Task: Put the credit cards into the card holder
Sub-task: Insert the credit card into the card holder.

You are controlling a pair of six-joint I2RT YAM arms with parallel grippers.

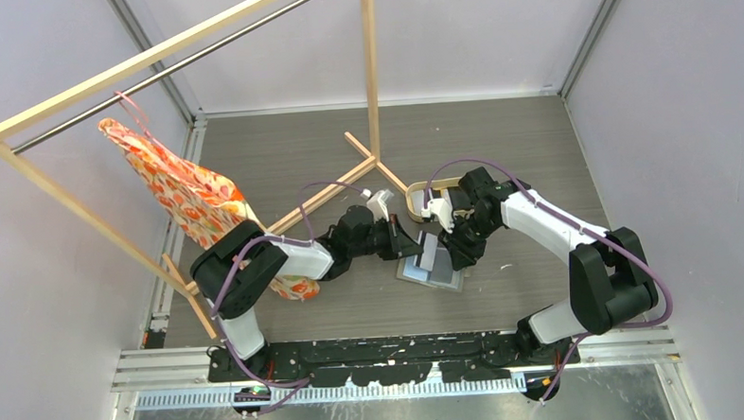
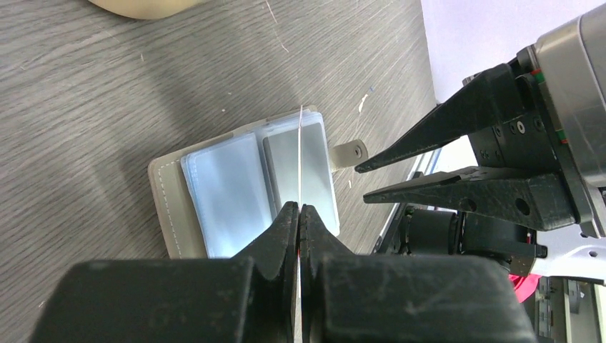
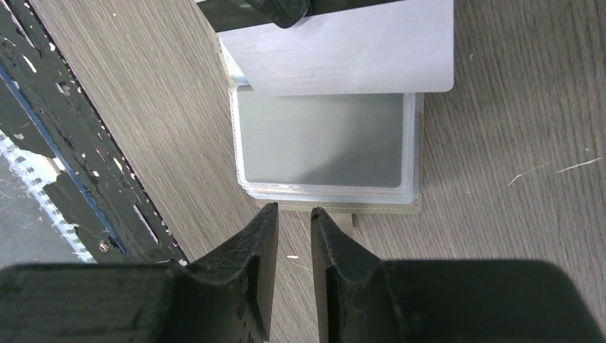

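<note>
Your left claw [image 2: 299,209] is pinched tight on a whitish credit card [image 3: 343,50], gripping it by one long edge. From that wrist you see the card edge-on, as a thin pale line running away from the fingertips above the middle of the card holder [image 2: 236,189]. From the other wrist the card shows its broad face, tilted and covering the far half of the holder. Whether its lower edge touches the sleeves you cannot tell.

The card holder lies opened flat on the bench [image 1: 536,146], between the two claws and just in front of the oval wooden tray [image 1: 413,206]. Its grey cover faces down and its stack of clear plastic sleeves faces up. The snap tab [image 2: 350,152] sticks out on the side toward your right arm.

Your right claw [image 3: 294,213] hangs low at that tab side. Its jaws are narrow, with a slim gap and bare bench grain showing between them, so it grips nothing. The fingertips sit just beside the holder's edge and the tab.

At the left of the bench stands a wooden garment rack [image 1: 370,77] with an orange patterned cloth [image 1: 188,194] hanging from it
</note>
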